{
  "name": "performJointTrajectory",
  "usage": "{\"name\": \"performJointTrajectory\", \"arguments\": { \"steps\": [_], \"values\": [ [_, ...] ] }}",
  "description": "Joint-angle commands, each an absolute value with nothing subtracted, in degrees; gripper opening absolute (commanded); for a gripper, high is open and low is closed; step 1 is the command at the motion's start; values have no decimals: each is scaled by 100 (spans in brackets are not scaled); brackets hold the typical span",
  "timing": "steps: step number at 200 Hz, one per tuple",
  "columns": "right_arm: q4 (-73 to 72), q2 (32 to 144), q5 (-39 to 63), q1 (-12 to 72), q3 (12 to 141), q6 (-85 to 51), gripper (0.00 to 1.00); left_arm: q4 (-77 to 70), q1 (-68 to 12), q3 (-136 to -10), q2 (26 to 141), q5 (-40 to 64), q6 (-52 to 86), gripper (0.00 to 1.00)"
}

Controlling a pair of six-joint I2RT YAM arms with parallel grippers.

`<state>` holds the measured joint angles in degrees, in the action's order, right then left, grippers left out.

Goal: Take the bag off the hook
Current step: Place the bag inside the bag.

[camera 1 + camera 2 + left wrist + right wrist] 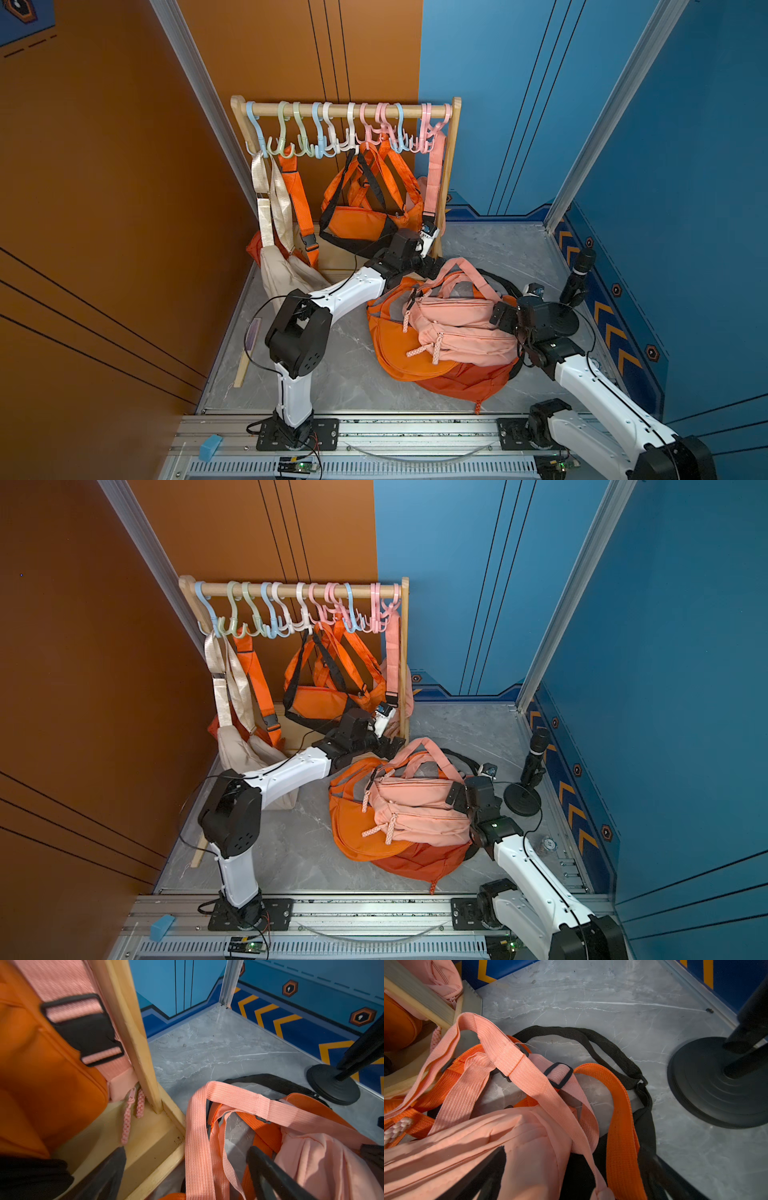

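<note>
We show the pink bag [453, 328], soft and light, slumped on orange bags [399, 349] right of the rack [455, 166], left gripper [187, 1149] and right gripper [576, 1150] both spread empty; we judge its webbing strap [459, 262] the surest hold.

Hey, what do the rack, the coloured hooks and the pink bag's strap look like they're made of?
Rack: pale bare-looking wood, matte, with visible grain along its post.
Hooks: probably plastic, smooth pastel moulding with a slight sheen.
Pink bag's strap: woven webbing, likely nylon or polyester; ribbed weave and a stitched seam show.
</note>
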<state>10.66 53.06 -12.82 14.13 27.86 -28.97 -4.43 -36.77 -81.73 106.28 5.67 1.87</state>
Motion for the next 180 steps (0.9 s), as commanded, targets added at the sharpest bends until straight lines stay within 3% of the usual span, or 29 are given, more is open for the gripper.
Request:
{"name": "performJointTrajectory", "arguments": {
  "steps": [1,81,155,180],
  "values": [
    [1291,5276,-1193,1411,3064,-2788,100,-800,-3655,-7792,10134,636,411,95],
    [1679,5042,-1524,1712,3890,-2326,100,-1204,-3465,-6342,8372,-290,669,99],
    [1863,4957,-1331,1853,4870,-1902,100,-1212,-2552,-5505,6914,-832,975,100],
    [1851,5146,-1057,1957,5323,-1701,98,-852,-2093,-5685,6763,-528,1380,98]
  ]
}}
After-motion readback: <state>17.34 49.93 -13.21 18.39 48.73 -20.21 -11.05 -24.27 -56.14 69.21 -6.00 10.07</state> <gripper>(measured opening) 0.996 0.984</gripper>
